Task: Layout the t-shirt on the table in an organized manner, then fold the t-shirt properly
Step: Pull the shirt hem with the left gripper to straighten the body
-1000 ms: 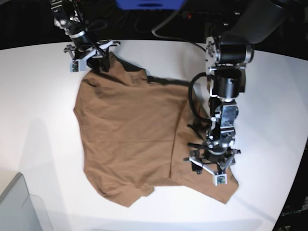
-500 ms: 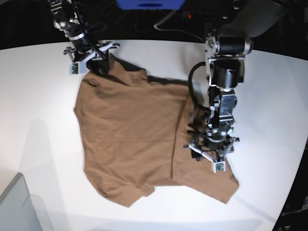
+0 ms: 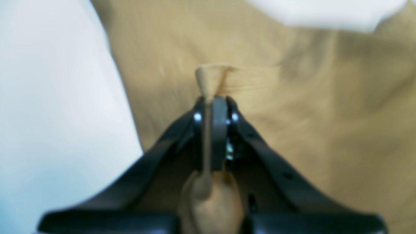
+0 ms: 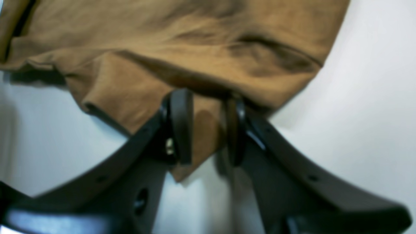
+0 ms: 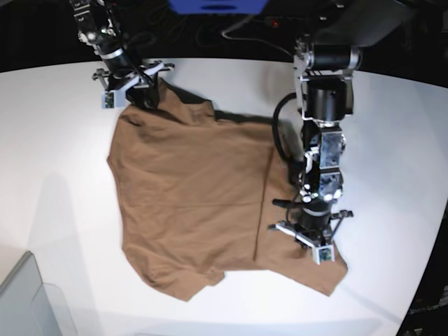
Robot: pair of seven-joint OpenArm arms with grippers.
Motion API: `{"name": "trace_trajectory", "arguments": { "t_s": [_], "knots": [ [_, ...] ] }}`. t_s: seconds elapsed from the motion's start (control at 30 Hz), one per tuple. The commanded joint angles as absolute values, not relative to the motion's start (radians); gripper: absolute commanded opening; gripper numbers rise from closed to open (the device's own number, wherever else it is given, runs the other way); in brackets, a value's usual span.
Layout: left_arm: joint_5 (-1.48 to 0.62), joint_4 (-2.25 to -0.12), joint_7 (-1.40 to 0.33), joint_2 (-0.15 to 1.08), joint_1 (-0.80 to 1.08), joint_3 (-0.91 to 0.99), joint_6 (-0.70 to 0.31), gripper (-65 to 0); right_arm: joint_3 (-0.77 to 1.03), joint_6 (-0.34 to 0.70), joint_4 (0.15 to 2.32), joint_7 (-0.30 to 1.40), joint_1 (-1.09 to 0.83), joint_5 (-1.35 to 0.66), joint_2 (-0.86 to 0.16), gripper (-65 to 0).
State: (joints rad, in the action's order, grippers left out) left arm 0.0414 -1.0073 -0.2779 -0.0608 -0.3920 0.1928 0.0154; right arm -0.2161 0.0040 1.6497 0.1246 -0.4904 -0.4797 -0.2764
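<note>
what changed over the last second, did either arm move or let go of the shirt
The left gripper, shut on a pinch of the t-shirt, first rose up-frame, then dropped back and drifted right in the base view, shifting the fold line right. The right gripper stayed at the shirt's top corner. The table and the rest of the shirt are unchanged.

A clear grey bin (image 5: 28, 297) sits at the lower-left corner of the base view — cut off by the edge. A blue object (image 5: 218, 6) lies at top centre, black cables (image 5: 241, 36) trailing beside it.

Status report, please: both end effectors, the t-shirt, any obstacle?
Left end effector shut on a pinched fold of t-shirt. Right end effector straddling shirt corner, grip unclear. Shirt spread on table, one side folded over. No obstacle seen.
</note>
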Motion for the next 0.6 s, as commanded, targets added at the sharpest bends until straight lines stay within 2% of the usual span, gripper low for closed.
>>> {"name": "trace_trajectory", "arguments": {
  "t_s": [0.0,0.17,0.33,0.57],
  "knots": [
    [0.042,-1.087,-0.289,-0.070,-0.401,0.191,0.010,-65.0,-0.213,0.013,1.653,0.110,-0.483,-0.486,-0.282,-46.9],
    [0.042,-1.472,-0.484,-0.065,-0.280,0.209,0.012,-64.9,-0.214,0.013,1.606,0.110,-0.461,-0.489,-0.282,-46.9],
    [0.039,-1.761,-0.622,-0.081,-0.124,0.438,0.012,-64.9,-0.216,0.013,1.587,0.104,-0.456,-0.489,-0.282,-46.9],
    [-0.213,-1.885,-0.777,-0.128,0.064,0.828,0.004,-64.9,-0.219,0.013,1.587,0.102,-0.456,-0.484,-0.249,-46.9]
  ]
}}
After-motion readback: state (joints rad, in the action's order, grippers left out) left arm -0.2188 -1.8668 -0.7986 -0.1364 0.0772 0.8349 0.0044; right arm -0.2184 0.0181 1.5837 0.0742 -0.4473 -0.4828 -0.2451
